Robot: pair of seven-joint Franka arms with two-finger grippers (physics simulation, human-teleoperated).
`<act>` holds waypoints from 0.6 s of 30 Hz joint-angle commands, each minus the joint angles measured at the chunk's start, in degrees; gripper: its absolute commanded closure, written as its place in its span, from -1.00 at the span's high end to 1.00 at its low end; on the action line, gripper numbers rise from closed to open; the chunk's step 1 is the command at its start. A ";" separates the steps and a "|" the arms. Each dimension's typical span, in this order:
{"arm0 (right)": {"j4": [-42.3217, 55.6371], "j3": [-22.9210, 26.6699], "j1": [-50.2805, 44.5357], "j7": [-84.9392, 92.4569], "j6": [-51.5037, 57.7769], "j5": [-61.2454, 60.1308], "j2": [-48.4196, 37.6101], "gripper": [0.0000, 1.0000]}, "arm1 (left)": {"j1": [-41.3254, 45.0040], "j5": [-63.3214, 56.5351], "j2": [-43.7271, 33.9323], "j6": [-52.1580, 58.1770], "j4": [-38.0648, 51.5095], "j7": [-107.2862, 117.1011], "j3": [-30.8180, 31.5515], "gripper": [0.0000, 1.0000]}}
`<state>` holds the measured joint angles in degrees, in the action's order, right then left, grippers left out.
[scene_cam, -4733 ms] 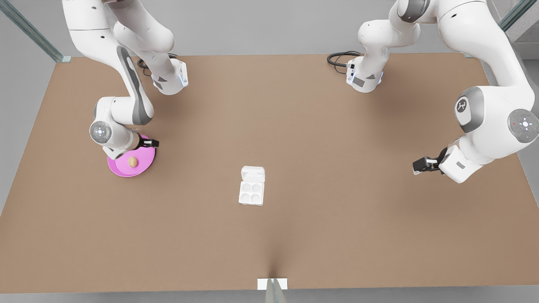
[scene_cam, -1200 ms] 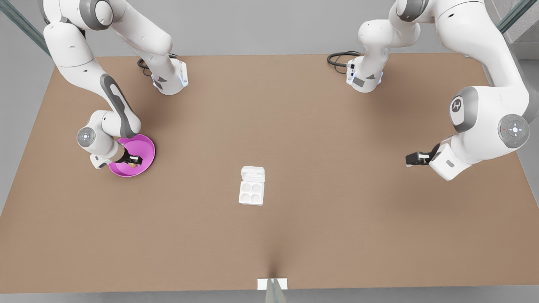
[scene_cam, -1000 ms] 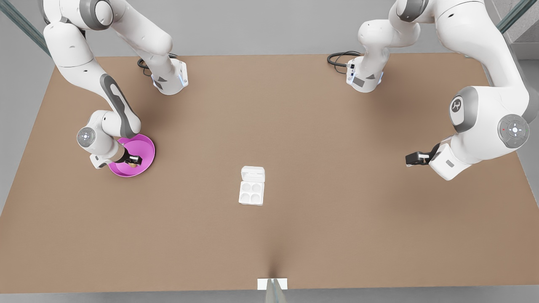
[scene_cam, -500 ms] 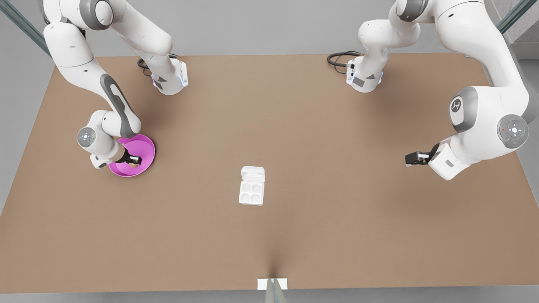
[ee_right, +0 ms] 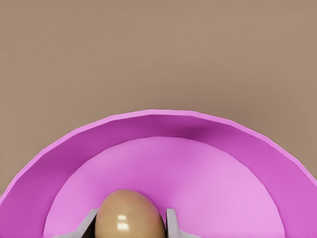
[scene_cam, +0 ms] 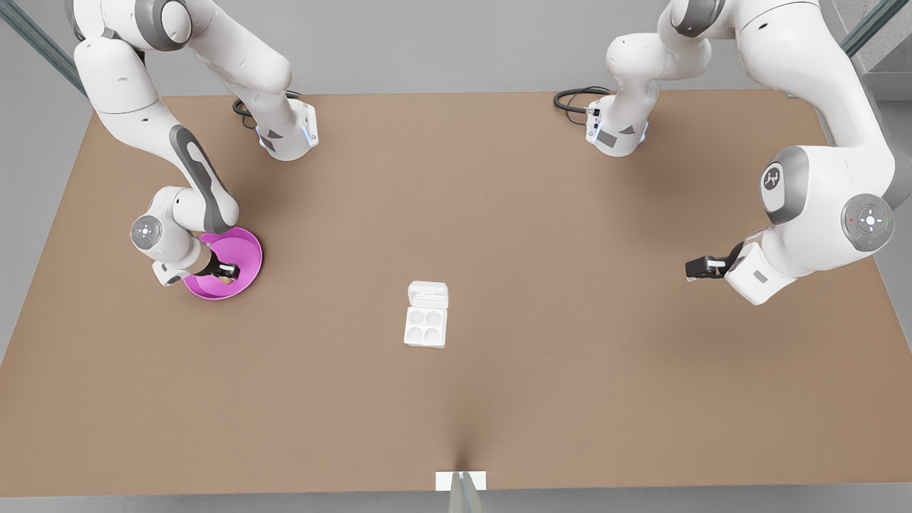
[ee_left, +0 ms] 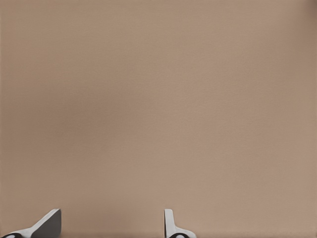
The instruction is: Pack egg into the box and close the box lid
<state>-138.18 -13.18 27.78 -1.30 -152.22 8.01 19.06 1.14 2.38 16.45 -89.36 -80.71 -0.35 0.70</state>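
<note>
The tan egg (ee_right: 130,217) lies on the pink plate (ee_right: 163,134) at the front view's left. My right gripper (scene_cam: 229,273) is down on that plate, and its two fingers press the egg's sides, so it is shut on the egg (scene_cam: 225,279). The white box (scene_cam: 426,326) sits mid-table with four bare cups. Its lid (scene_cam: 428,293) lies open flat on the far side. My left gripper (scene_cam: 702,267) waits open above bare table at the front view's right, far from the box; the left wrist view shows its fingers (ee_left: 49,224) wide apart.
The pink plate (scene_cam: 246,251) rests near the table's edge on the front view's left. Both arm bases (scene_cam: 288,135) stand at the far edge, with a black cable (scene_cam: 573,98) beside each. Brown table spreads wide around the box.
Since 4.7 s ago my right gripper dropped from behind the plate onto the egg, and my left gripper drifted slightly toward the front view's left. Over the last second nothing visibly moved.
</note>
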 commanded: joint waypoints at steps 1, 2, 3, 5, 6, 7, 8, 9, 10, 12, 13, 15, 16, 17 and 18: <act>0.02 -0.01 -0.01 -0.02 -0.01 -0.01 -0.07 0.16 | 0.00 0.00 -0.10 0.24 0.03 0.00 0.00 1.00; 0.02 -0.01 -0.01 -0.02 -0.01 -0.01 -0.07 0.16 | 0.00 0.00 -0.10 0.15 0.03 0.00 0.00 1.00; 0.02 -0.01 -0.01 -0.02 -0.01 -0.01 -0.07 0.16 | 0.00 0.00 -0.10 0.15 0.03 0.00 0.00 1.00; 0.02 -0.01 -0.09 -0.02 -0.01 -0.01 -0.07 0.16 | 0.00 0.00 -0.10 0.24 0.03 0.00 0.09 1.00; 0.02 -0.01 -0.09 -0.02 -0.01 -0.01 -0.07 0.16 | 0.00 0.00 -0.10 0.15 0.03 0.00 0.00 1.00; -0.07 -0.01 -0.01 0.16 -0.01 -0.01 -0.07 0.16 | 0.00 0.00 -0.10 0.15 0.03 0.00 0.00 1.00; 0.02 -0.01 -0.09 0.51 0.43 -0.01 -0.16 0.16 | 0.00 0.00 -0.10 0.24 0.03 0.00 0.00 1.00; 0.02 -0.01 -0.01 0.51 0.79 -0.01 -0.16 0.16 | 0.00 0.00 -0.10 0.24 0.03 0.00 0.00 1.00; 0.02 -0.01 -0.01 0.60 0.87 -0.01 -0.25 0.16 | 0.00 0.00 -0.10 0.24 0.03 0.00 0.00 1.00; 0.02 -0.01 -0.01 0.86 1.40 -0.01 -0.43 0.16 | 0.00 0.00 -0.10 0.24 0.03 0.00 0.00 1.00; -0.07 -0.09 -0.01 0.86 2.10 -0.01 -0.60 0.16 | 0.00 0.00 -0.10 0.15 0.03 0.00 0.00 1.00; -0.07 -0.10 -0.01 1.04 2.46 -0.01 -0.69 0.16 | 0.00 0.00 -0.10 0.24 0.03 0.00 0.00 1.00; -0.07 -0.10 -0.01 1.57 2.46 -0.01 -0.69 0.16 | 0.00 0.00 -0.10 0.24 0.03 0.00 0.00 1.00; -0.07 -0.10 -0.01 1.57 2.46 -0.01 -0.78 0.16 | 0.00 0.00 -0.10 0.24 0.03 0.00 0.00 1.00; -0.07 -0.10 -0.01 1.57 2.54 -0.01 -0.78 0.16 | 0.00 0.00 -0.10 0.15 0.12 0.00 0.00 1.00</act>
<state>-138.27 -13.30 27.81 0.39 -150.58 7.30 18.33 1.14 2.38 16.41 -89.16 -80.70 -0.35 0.72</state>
